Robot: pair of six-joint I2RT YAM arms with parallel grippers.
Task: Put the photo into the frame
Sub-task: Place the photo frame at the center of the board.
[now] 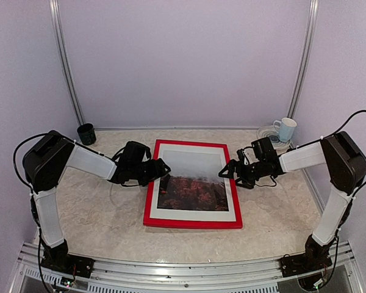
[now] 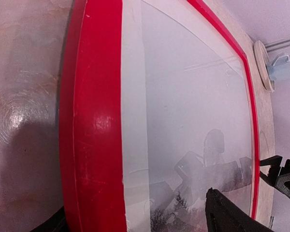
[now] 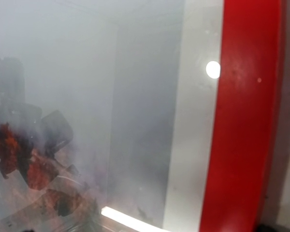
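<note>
The frame (image 1: 192, 223) lies flat on the surface (image 1: 97, 220), with the photo (image 1: 192, 186) inside it. The left tool (image 1: 163, 168) is spread over the left rim. I cannot tell the right tool's (image 1: 223, 172) state. A nudge might shift the photo.

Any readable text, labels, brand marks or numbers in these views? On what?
None can be read in any view.
The frame, the photo, the pale mug and the dark cup show no print or label.
</note>
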